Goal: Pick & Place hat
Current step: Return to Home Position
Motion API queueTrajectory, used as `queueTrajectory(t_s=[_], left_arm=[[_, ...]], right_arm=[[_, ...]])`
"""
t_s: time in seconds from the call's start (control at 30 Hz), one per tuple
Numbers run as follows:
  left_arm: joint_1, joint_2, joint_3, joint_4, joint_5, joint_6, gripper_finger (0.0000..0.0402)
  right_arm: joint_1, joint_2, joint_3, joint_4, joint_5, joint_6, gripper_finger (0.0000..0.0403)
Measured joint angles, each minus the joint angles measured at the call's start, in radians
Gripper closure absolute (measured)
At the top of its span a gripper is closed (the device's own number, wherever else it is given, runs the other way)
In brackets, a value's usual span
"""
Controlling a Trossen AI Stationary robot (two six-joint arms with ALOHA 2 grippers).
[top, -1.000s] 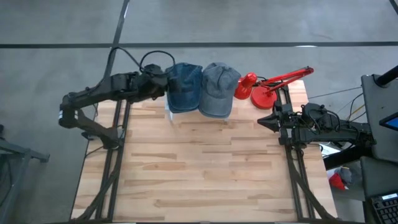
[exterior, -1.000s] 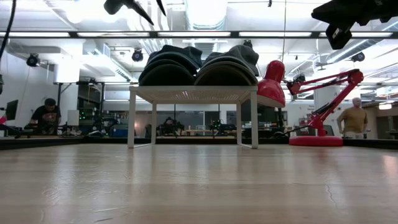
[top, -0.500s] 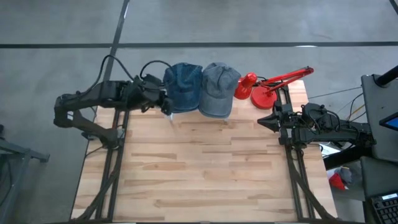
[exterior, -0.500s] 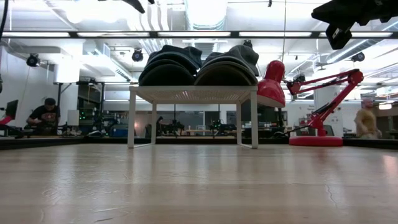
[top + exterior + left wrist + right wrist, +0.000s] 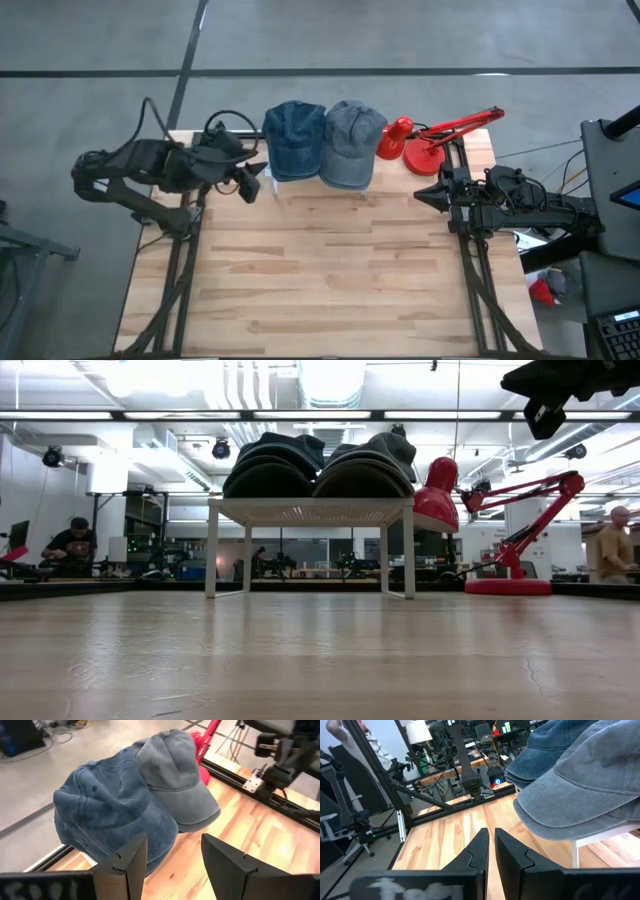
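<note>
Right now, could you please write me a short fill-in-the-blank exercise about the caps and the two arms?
On the white shelf, the darker blue cap lies to the ____ of the grey cap in the high view. The lamp beside the grey cap is ____. The left pincer is ____. The right pincer is ____.
Missing words: left; red; open; shut.

A robotics lab or workshop: long strip lights (image 5: 300, 415) and bare ducts (image 5: 240, 382) overhead, racks of equipment (image 5: 272, 565) behind, a person (image 5: 70, 546) seated there, concrete floor (image 5: 400, 40).
</note>
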Motion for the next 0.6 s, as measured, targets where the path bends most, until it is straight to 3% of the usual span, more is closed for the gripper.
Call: queueTrajectory(t_s=[0.27, 0.6], left_arm=[[-0.034, -0.075, -0.126, 0.127, 0.035, 0.076, 0.0221], [-0.034, -0.253, -0.525, 0.535, 0.173, 0.174, 0.022]], right_arm=[[0.0, 0.0, 0.0, 0.0, 0.0, 0.0, 0.0374], [0.0, 0.0, 0.0, 0.0, 0.0, 0.0, 0.0374]])
